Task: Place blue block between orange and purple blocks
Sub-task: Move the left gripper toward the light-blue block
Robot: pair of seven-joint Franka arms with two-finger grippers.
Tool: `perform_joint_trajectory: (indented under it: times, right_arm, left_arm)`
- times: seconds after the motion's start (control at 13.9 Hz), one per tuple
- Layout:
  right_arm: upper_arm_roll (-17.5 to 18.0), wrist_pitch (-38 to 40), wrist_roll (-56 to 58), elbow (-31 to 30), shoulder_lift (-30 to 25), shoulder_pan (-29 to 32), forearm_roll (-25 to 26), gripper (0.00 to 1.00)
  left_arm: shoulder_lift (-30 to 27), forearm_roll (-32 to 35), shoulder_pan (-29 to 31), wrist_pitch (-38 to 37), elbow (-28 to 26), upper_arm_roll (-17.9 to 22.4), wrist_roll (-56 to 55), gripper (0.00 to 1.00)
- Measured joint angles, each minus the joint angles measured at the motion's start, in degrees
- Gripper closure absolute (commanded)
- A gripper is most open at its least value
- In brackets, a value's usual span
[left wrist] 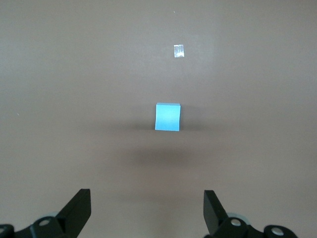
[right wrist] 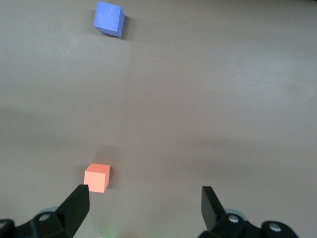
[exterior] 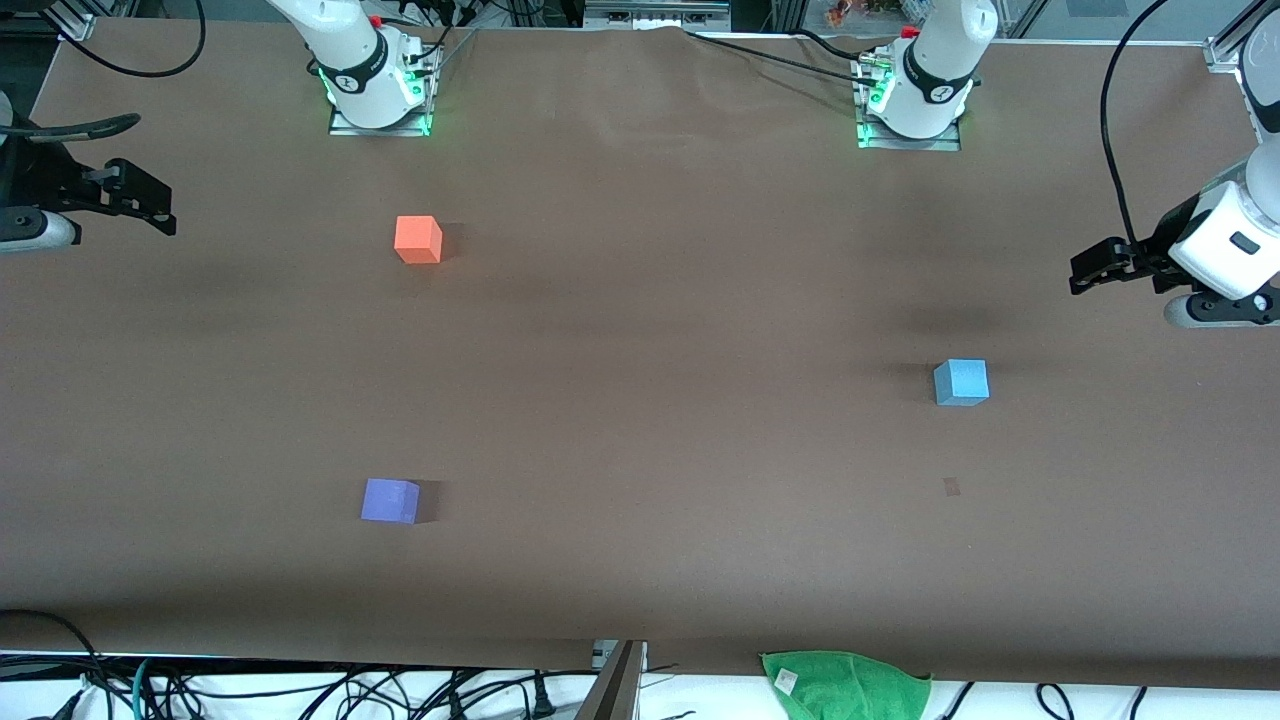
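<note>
The blue block (exterior: 961,382) sits on the brown table toward the left arm's end. It also shows in the left wrist view (left wrist: 167,117). The orange block (exterior: 418,239) and the purple block (exterior: 390,500) sit apart toward the right arm's end, the purple one nearer the front camera. Both show in the right wrist view, orange (right wrist: 97,177) and purple (right wrist: 108,18). My left gripper (exterior: 1085,272) hangs open and empty over the table's edge at the left arm's end (left wrist: 147,208). My right gripper (exterior: 150,205) hangs open and empty over the other end (right wrist: 145,206).
A small tape mark (exterior: 951,486) lies on the table nearer the front camera than the blue block, also in the left wrist view (left wrist: 179,50). A green cloth (exterior: 845,685) lies at the table's near edge. Cables run along that edge.
</note>
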State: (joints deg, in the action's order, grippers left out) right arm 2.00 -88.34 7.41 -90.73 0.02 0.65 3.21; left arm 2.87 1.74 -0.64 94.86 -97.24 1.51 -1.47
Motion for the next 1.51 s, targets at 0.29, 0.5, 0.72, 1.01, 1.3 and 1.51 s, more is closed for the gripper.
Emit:
perform_joint_trajectory:
  times: [0.29, 0.5, 0.72, 1.01, 1.3, 1.51]
  right_arm:
    - [0.0, 0.0, 0.0, 0.0, 0.0, 0.0, 0.0, 0.00]
    - [0.0, 0.0, 0.0, 0.0, 0.0, 0.0, 0.0, 0.00]
    - [0.0, 0.0, 0.0, 0.0, 0.0, 0.0, 0.0, 0.00]
    - [0.0, 0.0, 0.0, 0.0, 0.0, 0.0, 0.0, 0.00]
    - [0.1, 0.0, 0.0, 0.0, 0.0, 0.0, 0.0, 0.00]
    - [0.2, 0.0, 0.0, 0.0, 0.0, 0.0, 0.0, 0.00]
  left_arm:
    - [0.2, 0.0, -0.1, -0.3, 0.0, -1.0, 0.0, 0.00]
    - [0.5, 0.0, -0.1, -0.4, 0.0, -1.0, 0.0, 0.00]
    - [0.6, 0.0, -0.1, -0.5, 0.0, -0.9, 0.0, 0.00]
    - [0.7, 0.0, -0.1, -0.6, 0.0, -0.9, 0.0, 0.00]
    - [0.8, 0.0, -0.1, -3.2, 0.0, -1.0, 0.1, 0.00]
    - [1.1, 0.0, -0.1, -4.4, 0.0, -1.1, 0.3, 0.00]
